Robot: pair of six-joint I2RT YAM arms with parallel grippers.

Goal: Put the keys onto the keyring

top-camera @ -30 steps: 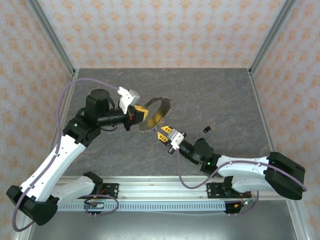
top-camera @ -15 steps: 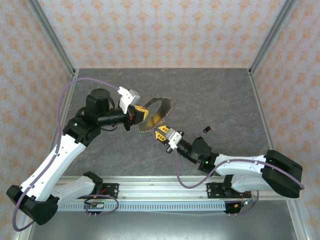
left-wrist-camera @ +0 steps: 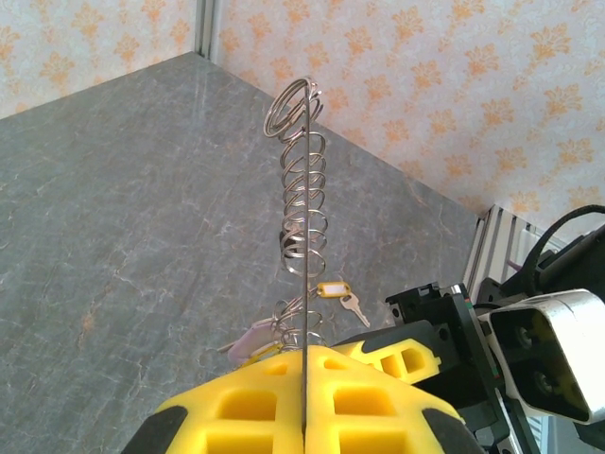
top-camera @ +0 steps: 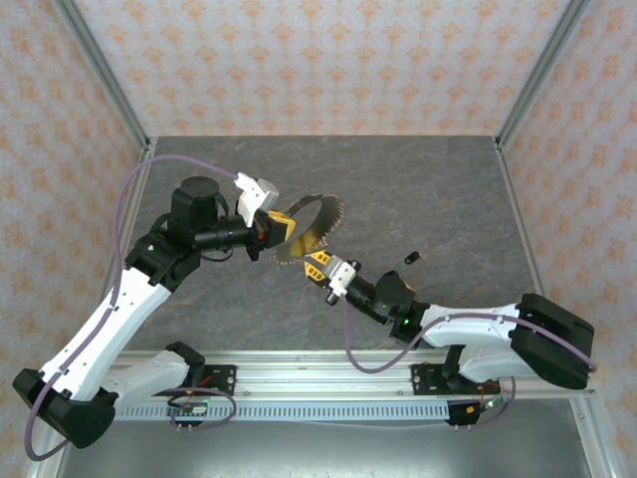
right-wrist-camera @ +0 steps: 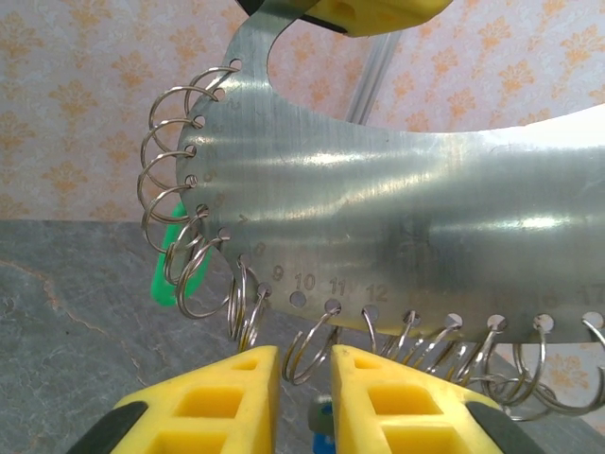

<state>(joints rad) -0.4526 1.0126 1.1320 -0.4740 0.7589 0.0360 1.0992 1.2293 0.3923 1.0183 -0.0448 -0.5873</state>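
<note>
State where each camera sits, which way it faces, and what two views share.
Top external: above and behind the bases, looking down at the table; left arm and right arm show.
Left wrist: looks along the left end effector, shut on the keyring seen edge-on.
Right wrist: looks past the right end effector at the keyring's flat face.
Shared: both wrist views show the keyring.

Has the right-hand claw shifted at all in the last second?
Yes. In the top view the right claw has crept left, away from the small dark key and closer to the keyring.
</note>
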